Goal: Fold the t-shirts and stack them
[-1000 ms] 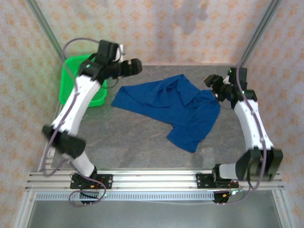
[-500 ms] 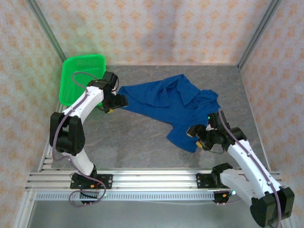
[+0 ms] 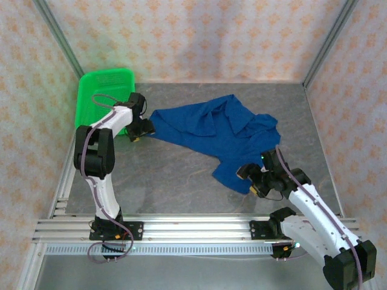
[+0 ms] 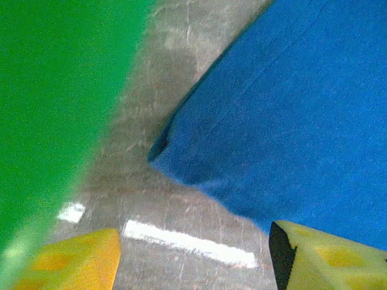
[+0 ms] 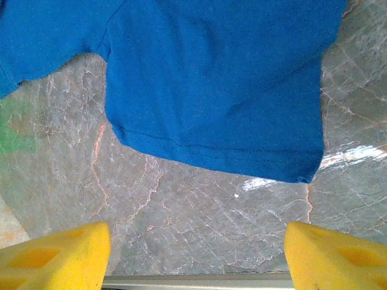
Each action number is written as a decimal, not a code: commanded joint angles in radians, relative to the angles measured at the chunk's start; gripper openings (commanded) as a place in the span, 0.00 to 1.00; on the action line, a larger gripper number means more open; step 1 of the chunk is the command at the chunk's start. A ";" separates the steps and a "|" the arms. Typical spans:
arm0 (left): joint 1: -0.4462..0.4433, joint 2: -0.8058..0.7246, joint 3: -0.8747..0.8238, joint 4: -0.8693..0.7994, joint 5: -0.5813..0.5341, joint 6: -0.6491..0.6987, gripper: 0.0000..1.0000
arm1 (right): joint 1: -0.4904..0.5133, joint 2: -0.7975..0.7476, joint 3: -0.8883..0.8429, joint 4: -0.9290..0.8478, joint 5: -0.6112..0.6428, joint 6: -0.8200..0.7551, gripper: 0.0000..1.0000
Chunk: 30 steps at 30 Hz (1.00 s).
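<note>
Crumpled t-shirt [image 3: 205,130] lay on the table [image 3: 163,175]; left gripper [image 3: 145,130] stood at its left corner, right gripper [image 3: 247,181] at its near hem.

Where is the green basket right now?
In the top view, the green basket sits in the far left corner of the table, left of the blue t-shirt, with the left gripper between them.

The t-shirt [image 3: 211,133] is matt royal-blue cloth, soft and creased, with stitched hems. The table [image 3: 163,175] is smooth, grey and stone-like, veined, with glossy glare patches. The far-left basket [image 3: 100,87] is green perforated plastic. The near rail [image 3: 193,226] is ribbed bare metal. The right gripper [image 5: 196,248] has fingers [image 5: 54,254] that look like matt yellow plastic.
</note>
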 commanded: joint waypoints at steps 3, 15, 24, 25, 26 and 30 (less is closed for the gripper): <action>0.012 0.059 0.057 0.069 -0.041 -0.009 0.65 | 0.013 -0.017 0.005 0.013 0.027 0.027 0.76; 0.075 0.050 0.071 0.021 -0.139 -0.017 0.59 | 0.016 -0.089 0.011 -0.038 0.056 0.059 0.76; 0.094 -0.052 0.017 0.039 -0.032 0.013 0.68 | 0.016 -0.100 0.014 -0.046 0.065 0.047 0.76; 0.089 -0.070 0.001 0.050 -0.014 0.008 0.70 | 0.015 -0.099 0.014 -0.043 0.066 0.046 0.76; 0.085 -0.072 -0.011 0.057 -0.004 0.008 0.70 | 0.016 -0.095 0.014 -0.039 0.064 0.045 0.76; 0.063 -0.138 -0.052 0.100 0.051 -0.018 0.72 | 0.015 -0.086 0.013 -0.034 0.056 0.037 0.76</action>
